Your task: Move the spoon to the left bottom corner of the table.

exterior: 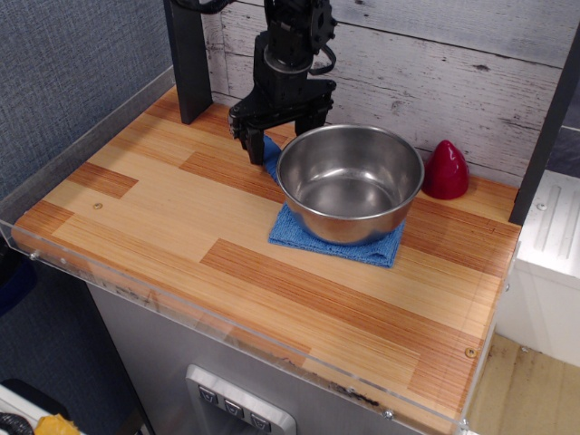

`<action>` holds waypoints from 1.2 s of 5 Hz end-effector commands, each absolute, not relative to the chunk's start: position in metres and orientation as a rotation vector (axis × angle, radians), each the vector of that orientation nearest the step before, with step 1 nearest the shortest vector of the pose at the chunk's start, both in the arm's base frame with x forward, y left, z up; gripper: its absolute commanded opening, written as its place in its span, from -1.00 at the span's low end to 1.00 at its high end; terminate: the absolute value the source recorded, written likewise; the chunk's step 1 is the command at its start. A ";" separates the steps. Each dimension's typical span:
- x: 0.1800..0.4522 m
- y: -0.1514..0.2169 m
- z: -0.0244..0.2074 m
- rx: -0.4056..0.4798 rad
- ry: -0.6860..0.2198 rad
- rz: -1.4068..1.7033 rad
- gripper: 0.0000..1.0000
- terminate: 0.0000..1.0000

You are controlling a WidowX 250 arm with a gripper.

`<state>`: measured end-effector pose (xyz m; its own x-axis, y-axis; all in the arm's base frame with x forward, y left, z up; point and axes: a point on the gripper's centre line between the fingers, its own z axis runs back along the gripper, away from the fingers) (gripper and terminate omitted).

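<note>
Table (pixel 163 213): front-left corner free, probably target for spoon.
Steel bowl (pixel 350 181) sits on blue cloth (pixel 299 237), mid-back.
Gripper (pixel 281 140) low near back edge, fingers apart, straddling spoon (pixel 271 152); only blue handle visible, no grasp yet.

The robot's arm is matte black throughout, a stack of blocky segments in the upper middle of the frame. A thin black cable loops out at its right side. Its end effector (pixel 282 132) is black too, with two stubby, squared fingers.
</note>
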<state>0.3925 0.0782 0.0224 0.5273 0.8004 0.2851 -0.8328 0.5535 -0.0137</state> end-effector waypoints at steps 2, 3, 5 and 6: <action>0.386 0.087 0.031 0.079 -0.300 1.052 -1.00 -1.00; 0.383 0.088 0.036 0.074 -0.316 1.059 -1.00 -1.00; 0.385 0.086 0.056 0.057 -0.357 1.061 -1.00 -1.00; 0.385 0.091 0.072 0.065 -0.348 1.074 -1.00 -1.00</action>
